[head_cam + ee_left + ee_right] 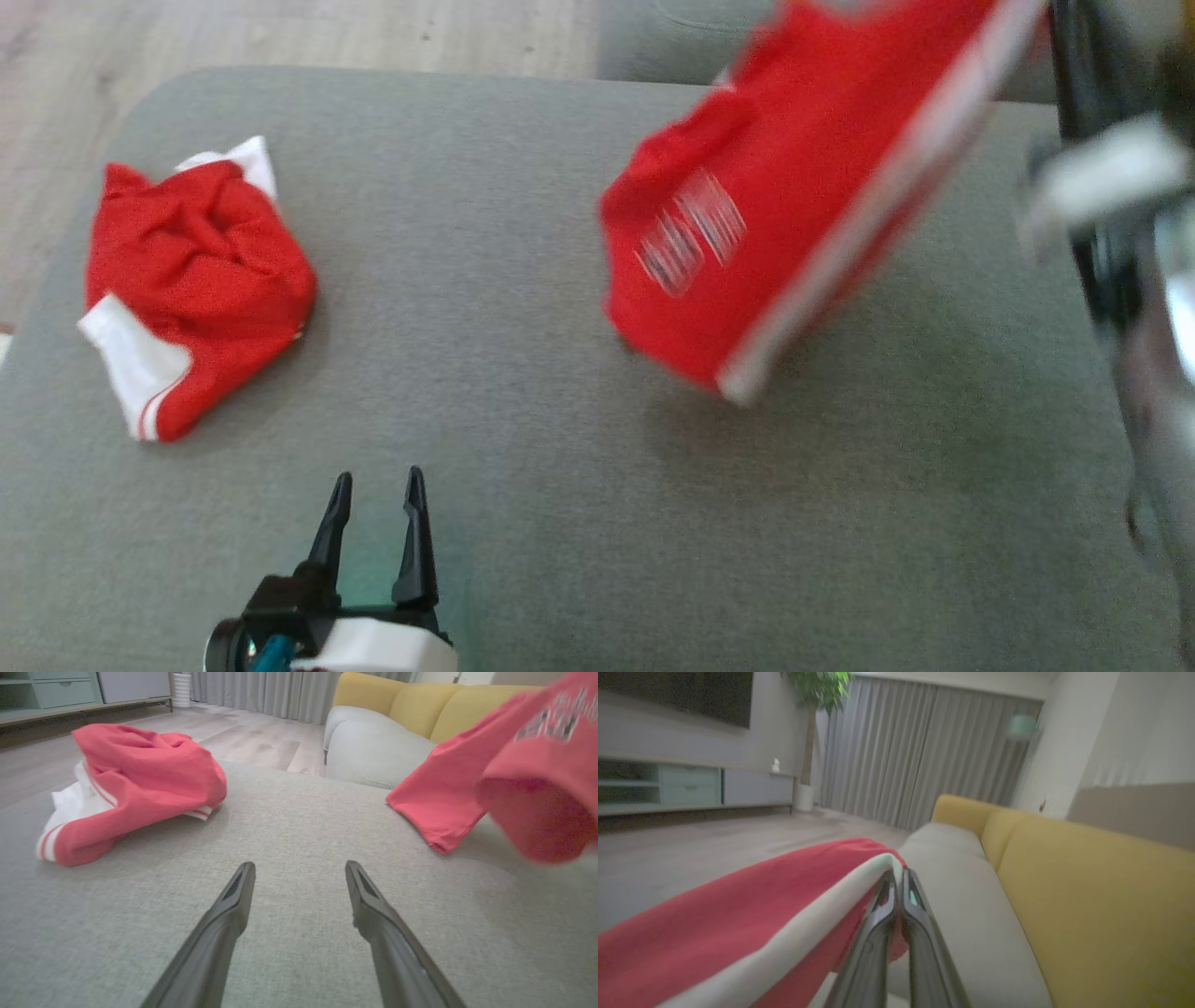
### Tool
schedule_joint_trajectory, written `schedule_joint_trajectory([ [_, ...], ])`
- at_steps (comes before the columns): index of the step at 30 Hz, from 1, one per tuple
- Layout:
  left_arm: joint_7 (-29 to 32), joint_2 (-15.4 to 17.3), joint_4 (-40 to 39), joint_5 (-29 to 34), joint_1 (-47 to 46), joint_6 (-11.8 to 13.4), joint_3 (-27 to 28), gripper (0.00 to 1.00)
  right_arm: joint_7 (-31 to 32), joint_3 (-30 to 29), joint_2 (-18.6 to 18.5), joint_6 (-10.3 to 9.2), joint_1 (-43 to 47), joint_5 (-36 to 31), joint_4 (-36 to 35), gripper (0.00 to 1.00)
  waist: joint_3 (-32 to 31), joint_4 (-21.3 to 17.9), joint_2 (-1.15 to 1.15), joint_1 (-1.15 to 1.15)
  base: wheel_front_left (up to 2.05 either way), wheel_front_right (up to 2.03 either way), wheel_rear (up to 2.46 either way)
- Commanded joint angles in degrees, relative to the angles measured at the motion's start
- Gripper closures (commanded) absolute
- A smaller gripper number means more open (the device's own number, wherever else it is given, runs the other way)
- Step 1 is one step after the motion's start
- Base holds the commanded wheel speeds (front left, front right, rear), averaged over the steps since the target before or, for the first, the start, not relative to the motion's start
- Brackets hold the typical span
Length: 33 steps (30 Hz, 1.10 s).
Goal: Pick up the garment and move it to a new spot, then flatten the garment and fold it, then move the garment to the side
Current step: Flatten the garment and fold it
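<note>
Garment lifted, not yet set down
The red garment (794, 187) hangs above the grey cushion (523, 233), its white edge pinched in the closed right jaws; the left jaws stand wide and empty; placing, flattening, folding and moving aside are all left to do

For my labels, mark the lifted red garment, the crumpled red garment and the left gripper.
lifted red garment (794, 177), head view, middle.
crumpled red garment (201, 271), head view, middle.
left gripper (378, 476), head view, between fingertips.
</note>
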Motion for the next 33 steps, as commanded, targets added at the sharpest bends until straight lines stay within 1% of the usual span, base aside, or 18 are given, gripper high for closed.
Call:
schedule_joint_trajectory([
  [1,-0.55,0.03,-1.91,0.89,-2.40,0.10,1.85,0.00,0.10,-0.82,-0.95,-0.04,4.28,-0.72,1.45,1.00,0.92,-1.59,0.00,0.00,0.00,0.00,0.00],
  [5,-0.55,0.03,-1.58,1.26,-3.83,-0.10,1.17,0.00,0.03,-5.12,-2.86,-0.04,13.92,-2.21,10.00,1.00,2.15,-3.57,0.00,0.00,0.00,0.00,0.00],
  [6,-0.55,0.03,-1.49,1.37,-4.16,-0.15,0.91,0.00,-0.03,-6.48,-3.12,-0.04,15.69,-2.65,11.79,0.97,2.39,-4.06,0.00,0.00,0.00,0.00,0.00],
  [7,-0.55,0.03,-1.43,1.48,-4.47,-0.19,0.68,0.00,-0.11,-7.81,-3.17,-0.04,17.19,-3.00,13.18,0.00,2.60,-4.57,0.00,0.00,0.00,0.00,0.00],
  [10,-0.55,0.03,-1.19,2.01,-5.15,-0.43,0.27,0.00,-0.26,-10.96,-2.23,-0.04,20.04,-4.06,14.60,0.00,2.94,-6.24,0.00,0.00,0.00,0.00,0.00],
  [12,-0.55,0.03,-1.07,2.37,-5.52,-0.58,0.10,0.00,-0.29,-12.26,-1.17,-0.04,21.14,-4.74,12.41,0.00,3.03,-7.42,0.00,0.00,0.00,0.00,0.00],
  [14,-0.55,0.03,-0.93,2.53,-5.90,-0.84,-0.19,0.00,-0.30,-13.77,-0.19,-0.04,22.34,-5.39,8.86,0.00,3.01,-8.40,0.00,0.00,0.00,0.00,0.00],
  [15,-0.55,0.03,-0.91,2.47,-6.35,-1.20,-0.80,0.00,-0.31,-14.74,1.01,-0.04,23.66,-5.77,4.30,0.00,2.97,-9.21,0.00,0.00,0.00,0.00,0.00],
  [18,-0.55,0.03,-1.08,2.05,-7.30,-2.18,-2.43,0.00,-0.31,-15.65,2.93,-0.04,25.89,-5.45,-3.95,0.00,3.13,-10.41,0.00,0.00,0.00,0.00,0.00],
  [21,-0.55,0.03,-0.83,0.90,-8.50,-3.32,-4.62,0.00,-0.32,-15.58,4.76,-0.04,28.13,-5.21,-10.07,0.00,3.84,-11.94,0.00,0.00,0.00,0.00,0.00],
  [24,-0.55,0.03,0.81,-1.31,-10.12,-5.53,-8.33,0.00,-0.32,-14.36,6.25,-0.04,29.51,-4.81,-14.06,0.00,4.86,-13.65,0.00,0.00,0.00,0.00,0.00],
  [26,-0.55,0.03,2.38,-3.38,-11.30,-6.87,-10.98,0.00,-0.32,-13.29,6.82,-0.04,30.01,-4.44,-15.49,0.00,5.67,-14.84,0.00,0.00,0.00,0.00,0.00],
  [27,-0.55,0.03,2.38,-3.38,-11.30,-6.87,-10.98,0.00,-0.32,-13.29,6.82,-0.04,30.01,-4.44,-15.49,0.00,5.67,-14.84,0.00,0.00,0.00,0.00,0.00],
  [30,-0.55,0.03,5.05,-6.31,-13.33,-8.36,-15.11,0.00,-0.32,-11.95,7.37,-0.04,30.36,-3.92,-16.71,0.00,6.82,-16.57,0.00,0.00,0.00,0.00,0.00],
  [33,-0.55,0.03,8.47,-10.15,-15.08,-9.08,-18.78,0.00,-0.32,-11.04,7.38,-0.04,30.15,-3.12,-16.90,0.00,7.79,-18.07,0.00,0.00,0.00,0.00,0.00],
])
